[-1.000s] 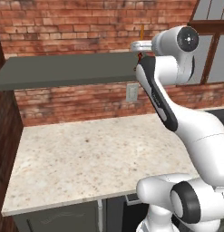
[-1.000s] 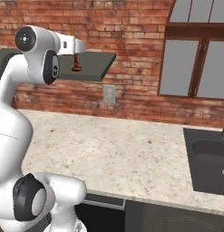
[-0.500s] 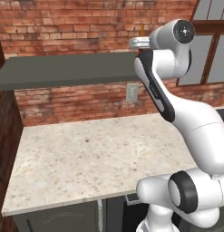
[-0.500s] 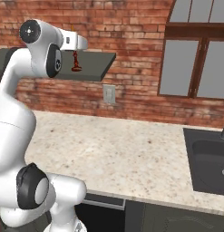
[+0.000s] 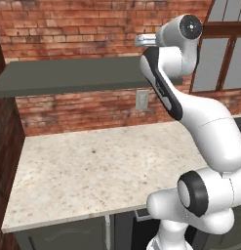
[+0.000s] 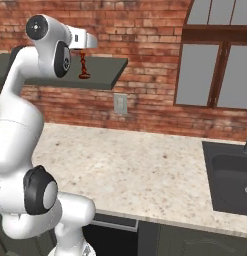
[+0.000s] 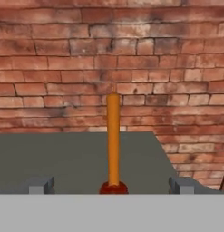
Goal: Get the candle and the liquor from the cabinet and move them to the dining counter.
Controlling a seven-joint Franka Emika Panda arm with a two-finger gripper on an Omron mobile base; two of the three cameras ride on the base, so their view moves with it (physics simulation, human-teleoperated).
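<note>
The robot's gripper [image 7: 111, 185] faces the brick wall [image 7: 131, 54] with its two dark fingers [image 7: 41, 185] spread as wide as they go, holding nothing and touching nothing. The candle [image 7: 113, 138], a thin orange taper in a dark red-brown holder, stands upright between the fingers but clear of both, on the dark grey cabinet [image 7: 63, 158] shelf near its right end. From the right base camera the candle's holder [image 6: 84, 65] stands on the shelf below the white hand.
</note>
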